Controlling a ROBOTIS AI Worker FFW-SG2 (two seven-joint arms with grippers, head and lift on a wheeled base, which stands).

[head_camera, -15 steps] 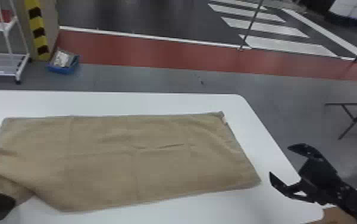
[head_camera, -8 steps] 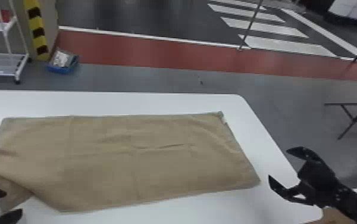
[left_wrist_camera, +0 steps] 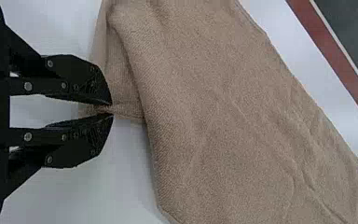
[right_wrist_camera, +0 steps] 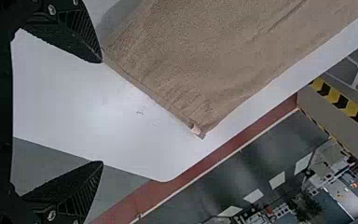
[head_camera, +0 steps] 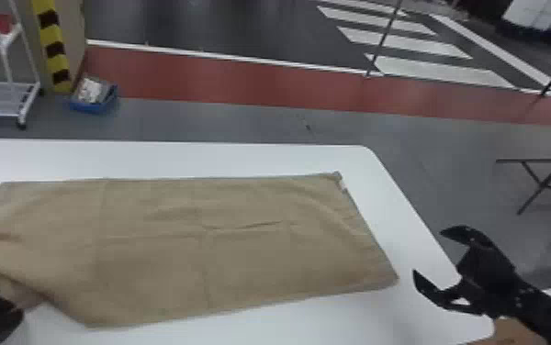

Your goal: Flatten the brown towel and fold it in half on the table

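The brown towel lies spread on the white table, its near-left corner area turned and wrinkled. At the head view's lower left, my left gripper is at that corner. Seen from its wrist, the left gripper has its fingertips closing on a thin edge of the towel, beside a raised fold. Past the towel's right end, over the table's right edge, stands my right gripper, open and holding nothing. In the right wrist view, the right gripper has widely parted fingers near the towel's hem.
A strip of bare tabletop runs along the far side of the towel. Beyond the table stand a white shelf cart, a blue bin on the floor and, at the right, a dark folding frame.
My left gripper's fingers stood apart half a second ago and are now closing on the towel. The towel's near-left part has stayed in place. My right gripper has moved a little nearer.
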